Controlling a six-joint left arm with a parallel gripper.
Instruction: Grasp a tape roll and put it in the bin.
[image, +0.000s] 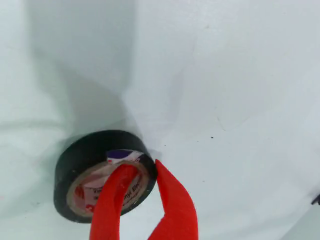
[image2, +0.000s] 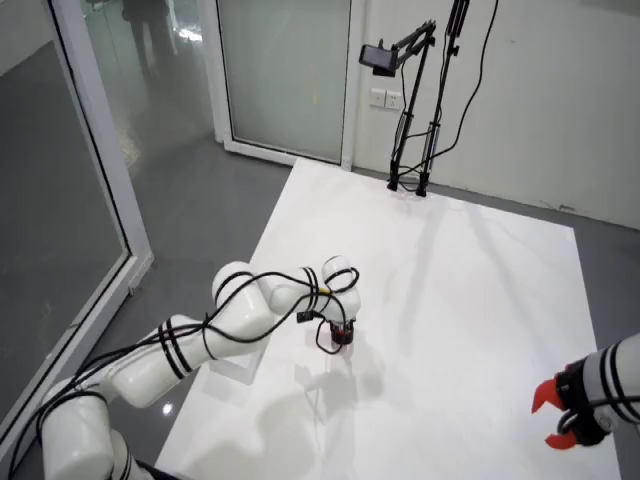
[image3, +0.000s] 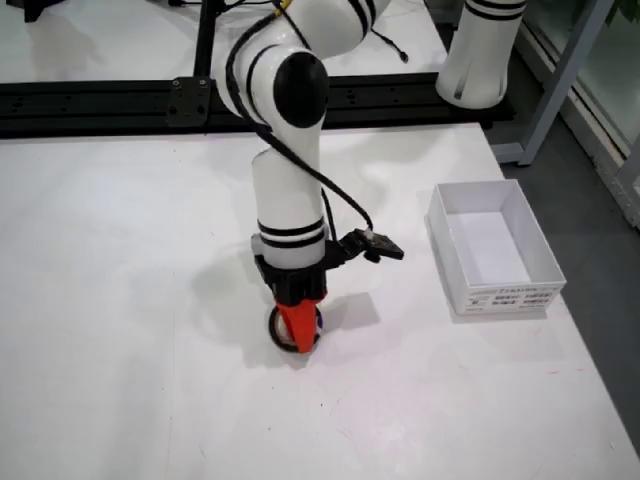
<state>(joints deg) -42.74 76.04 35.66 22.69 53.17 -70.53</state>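
Flat on white table (image3: 120, 300), left of bin in front view: black tape roll (image: 82, 160), label side up, core showing printed paper. Straddled by red gripper (image: 142, 172) – one finger (image: 112, 200) down inside core, other finger (image: 175, 205) outside rim, roll wall between; jaws look closed on wall, contact w/ both sides not fully clear in gripper-cam view. Pointing straight down in front view, white arm (image3: 290, 200) vertical above roll. Well apart to roll's right: white bin (image3: 492, 250), open-top, barcode label on near wall.
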